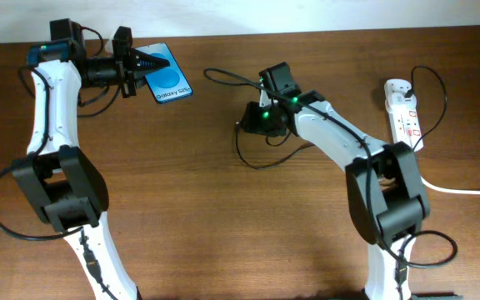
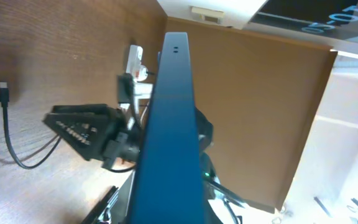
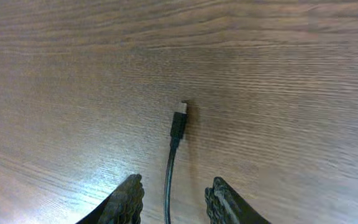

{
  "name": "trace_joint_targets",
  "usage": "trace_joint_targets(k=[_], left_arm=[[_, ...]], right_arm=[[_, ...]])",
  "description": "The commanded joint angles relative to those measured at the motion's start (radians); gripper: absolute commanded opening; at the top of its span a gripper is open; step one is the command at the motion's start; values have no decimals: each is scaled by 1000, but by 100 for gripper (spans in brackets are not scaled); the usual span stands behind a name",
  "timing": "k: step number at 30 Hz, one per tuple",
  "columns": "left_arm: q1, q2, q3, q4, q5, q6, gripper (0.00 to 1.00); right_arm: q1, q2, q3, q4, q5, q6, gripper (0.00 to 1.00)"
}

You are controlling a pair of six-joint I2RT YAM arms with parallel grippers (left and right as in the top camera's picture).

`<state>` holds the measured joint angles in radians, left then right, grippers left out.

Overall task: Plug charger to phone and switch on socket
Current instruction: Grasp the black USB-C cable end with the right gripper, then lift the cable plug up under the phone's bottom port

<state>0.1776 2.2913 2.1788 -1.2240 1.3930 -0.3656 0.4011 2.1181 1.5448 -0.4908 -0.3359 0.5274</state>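
Note:
The phone [image 1: 172, 80], its screen bright blue, is at the back left with one edge in my left gripper [image 1: 148, 62], which is shut on it. In the left wrist view the phone [image 2: 166, 124] shows edge-on as a dark blue slab. The charger cable [image 1: 261, 160] loops on the table at the middle. Its plug tip [image 3: 180, 117] lies flat just beyond the fingertips of my right gripper [image 3: 176, 199], which is open and straddles the cable without touching it. The plug tip also shows in the left wrist view [image 2: 4, 87]. The socket [image 1: 405, 112] lies at the far right.
The socket's thick white cord [image 1: 465, 190] runs off the right edge. The right arm [image 1: 340, 137] stretches across the table between the socket and the cable. A white wall [image 2: 260, 112] stands behind the table.

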Motion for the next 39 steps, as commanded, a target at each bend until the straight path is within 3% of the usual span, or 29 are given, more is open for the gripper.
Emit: trace_joint_targets(k=[1, 11, 25, 32, 34, 37, 39], left_arm=[[9, -16, 11, -1, 70, 24, 0], [8, -16, 11, -1, 70, 24, 0], [8, -16, 11, -1, 67, 24, 0], [8, -16, 11, -1, 66, 43, 0], [8, -16, 11, -1, 62, 72, 0], [6, -16, 11, 0, 56, 124, 0], [-6, -16, 11, 0, 55, 159, 0]], right_arm=[[6, 38, 10, 21, -35, 1, 38], [43, 103, 9, 77, -46, 2, 30], [45, 153, 10, 113, -49, 9, 27], [29, 165, 10, 109, -47, 0, 4], [-2, 127, 10, 86, -58, -9, 4], [-71, -32, 10, 41, -182, -186, 4], [-105, -141, 10, -17, -192, -214, 4]])
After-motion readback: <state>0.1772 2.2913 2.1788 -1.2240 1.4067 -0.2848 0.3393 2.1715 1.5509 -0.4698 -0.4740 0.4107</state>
